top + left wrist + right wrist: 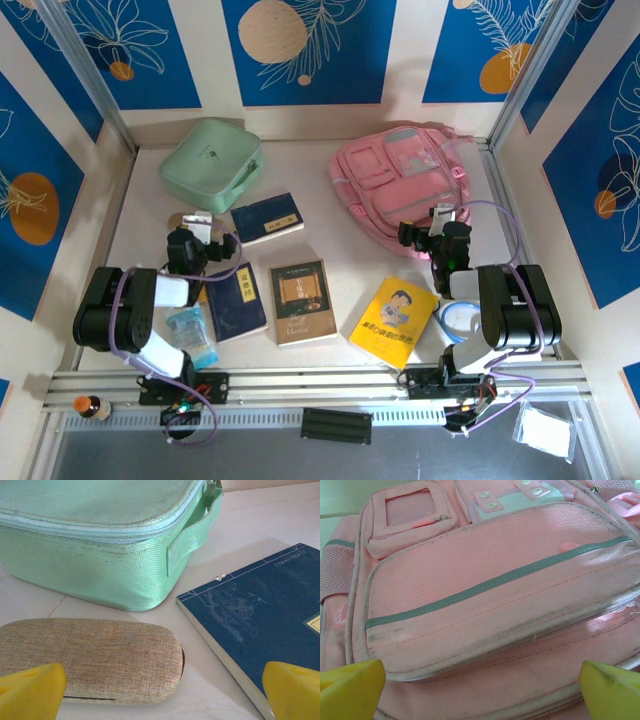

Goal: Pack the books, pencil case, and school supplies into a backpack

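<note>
The pink backpack [400, 180] lies at the back right, front pockets up. My right gripper [428, 230] hovers open at its near edge, and the zipped front pocket of the backpack [490, 595] spans between the yellow fingertips [350, 687]. The beige pencil case [90, 657] lies on the table just ahead of my open left gripper [162, 697], which holds nothing. Beside the case is a navy book [265, 620]. On the table lie that navy book [267, 218], a second navy book [237, 303], a brown book [303, 301] and a yellow book [394, 320].
A mint-green square zip case [210, 163] stands at the back left, close behind the pencil case. A clear plastic packet [190, 335] lies by the left arm and a white-blue ring [460, 320] by the right arm. Walls close in the table on three sides.
</note>
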`<control>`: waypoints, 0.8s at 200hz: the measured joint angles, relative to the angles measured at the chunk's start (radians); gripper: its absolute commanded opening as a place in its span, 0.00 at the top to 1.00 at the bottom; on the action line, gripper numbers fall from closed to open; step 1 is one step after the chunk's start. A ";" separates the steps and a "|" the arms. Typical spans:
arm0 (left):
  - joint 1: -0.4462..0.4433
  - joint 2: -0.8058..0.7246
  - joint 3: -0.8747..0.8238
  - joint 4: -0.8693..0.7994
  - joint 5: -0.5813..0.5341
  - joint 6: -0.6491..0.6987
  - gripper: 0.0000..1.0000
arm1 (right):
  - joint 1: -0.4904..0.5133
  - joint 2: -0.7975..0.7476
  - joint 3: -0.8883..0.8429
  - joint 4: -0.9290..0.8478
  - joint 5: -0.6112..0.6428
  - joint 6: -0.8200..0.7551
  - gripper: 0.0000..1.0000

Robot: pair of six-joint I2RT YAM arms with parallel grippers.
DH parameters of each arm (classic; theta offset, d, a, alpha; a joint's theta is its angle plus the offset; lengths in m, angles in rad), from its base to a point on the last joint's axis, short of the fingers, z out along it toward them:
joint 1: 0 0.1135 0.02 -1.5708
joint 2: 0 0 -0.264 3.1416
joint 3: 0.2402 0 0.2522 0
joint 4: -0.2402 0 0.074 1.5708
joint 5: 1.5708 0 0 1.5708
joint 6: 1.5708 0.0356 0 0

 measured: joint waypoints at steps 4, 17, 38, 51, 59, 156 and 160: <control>0.000 0.000 0.000 0.000 0.000 0.000 0.00 | 0.000 0.000 0.000 0.000 0.000 0.000 0.01; 0.000 0.000 0.000 0.000 0.000 0.000 0.00 | 0.000 0.000 0.000 0.000 0.000 0.000 0.01; 0.000 0.000 0.000 0.000 0.000 0.000 0.00 | 0.000 0.000 0.000 0.000 0.000 0.000 0.01; 0.000 0.000 0.000 0.000 0.000 0.000 0.00 | 0.000 0.000 0.000 0.000 0.000 0.000 0.01; 0.000 0.000 0.000 0.000 0.000 0.000 0.00 | 0.000 0.000 0.000 0.000 0.000 0.000 0.01; 0.000 -0.382 -0.010 -0.216 -0.147 -0.076 0.00 | 0.049 -0.266 0.278 -0.482 0.098 0.093 0.01; 0.000 -0.406 0.006 -0.247 -0.154 -0.090 0.00 | 0.048 -0.267 0.303 -0.514 0.100 0.110 0.01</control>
